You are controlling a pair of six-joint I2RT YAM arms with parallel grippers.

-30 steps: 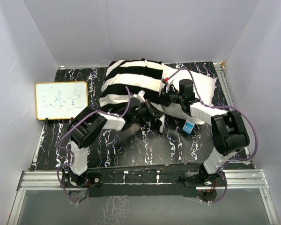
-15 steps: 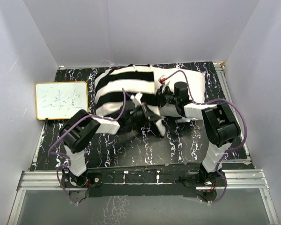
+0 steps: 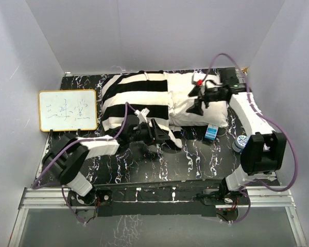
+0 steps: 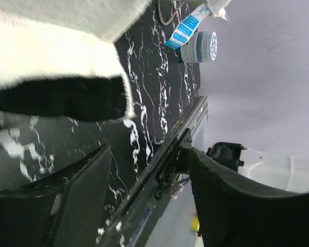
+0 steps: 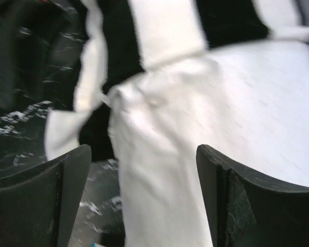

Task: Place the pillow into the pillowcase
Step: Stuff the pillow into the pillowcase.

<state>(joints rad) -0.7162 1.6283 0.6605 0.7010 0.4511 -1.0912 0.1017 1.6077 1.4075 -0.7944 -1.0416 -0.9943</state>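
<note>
Left gripper [image 3: 164, 136] is moving above the black table with white marble lines [image 3: 159, 164], and its two fingers are spread apart with nothing between them. In its own wrist view, the left gripper [image 4: 147, 154] has only bare table in the gap, and the hem of the big thin black and white striped pillowcase [image 4: 56, 98] hangs just past the fingertips, not touching. I think it is moving there so it can grab that hem next. Right gripper [image 3: 198, 102] hangs over the big puffy plain white pillow [image 3: 216, 110], and it is spread wide too, holding nothing. Its wrist view is blurry, so I cannot tell if the right gripper [image 5: 144, 154] touches the pillow [image 5: 237, 103]. I think it is up there to push the bare end in. The pillow is only partly inside the pillowcase [image 3: 134, 95], at 12 o'clock on the table, and a large part sticks out toward 3 o'clock. The job looks still well short of done. A small whiteboard with an orange frame [image 3: 67, 110] lies at 9 o'clock, and a little blue and white packet [image 3: 211, 133] lies just beside the pillow at 4 o'clock.
</note>
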